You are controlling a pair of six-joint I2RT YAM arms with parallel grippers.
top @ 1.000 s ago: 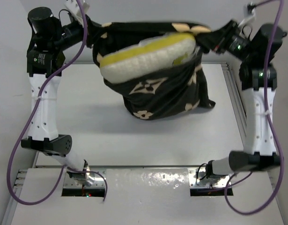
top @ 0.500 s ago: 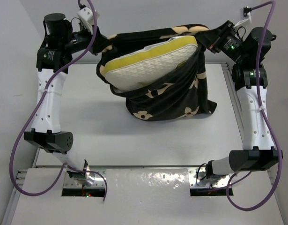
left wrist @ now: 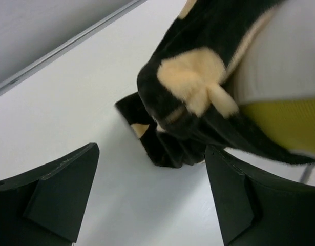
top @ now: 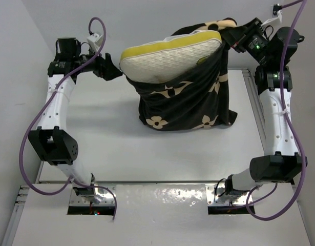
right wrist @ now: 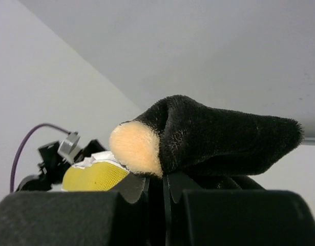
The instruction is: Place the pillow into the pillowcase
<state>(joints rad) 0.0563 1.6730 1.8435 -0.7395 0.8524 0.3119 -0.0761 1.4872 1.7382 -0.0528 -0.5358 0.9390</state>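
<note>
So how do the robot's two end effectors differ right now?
The left end effector has its jaws wide open and holds nothing. The right end effector is shut on a corner of the black velvety pillowcase with tan flowers. The left one stands just off the case's left side, while the right one is at its upper right corner. Both are black, two-fingered, and close to the case, from which the cream-white pillow with a yellow band sticks out.

A matte white table (top: 121, 148) fills the middle of the frame, with a metal rail (top: 253, 110) down its right edge, a glossy plate (top: 162, 197) catching bright glare along the bottom, and plain pale grey walls (top: 14, 51) at left and top.
</note>
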